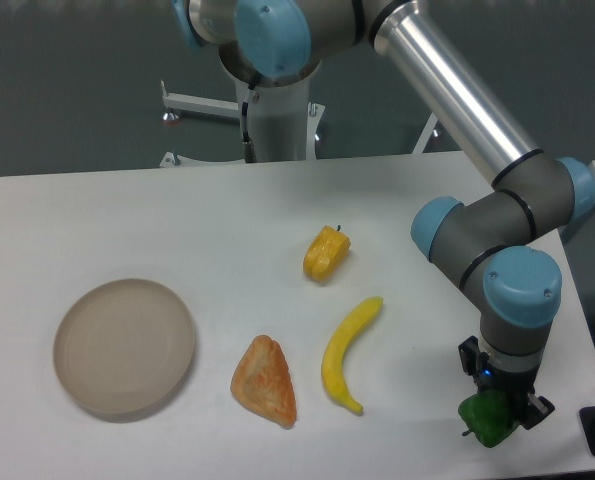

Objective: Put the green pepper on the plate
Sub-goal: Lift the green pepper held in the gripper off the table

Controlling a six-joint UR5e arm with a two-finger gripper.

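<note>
The green pepper (488, 420) is near the table's front right corner, glossy and lumpy, with a short dark stem pointing left. My gripper (499, 400) points straight down over it, with its fingers around the pepper's top; the arm's wrist hides the fingertips, so the grip is unclear. The beige plate (125, 346) lies at the front left of the table, far from the gripper, with nothing on it.
A yellow-orange pepper (326, 253) lies mid-table. A yellow banana (348, 340) lies in front of it. An orange-tan wedge of toy food (266, 380) lies right of the plate. The table's right edge is close to the gripper.
</note>
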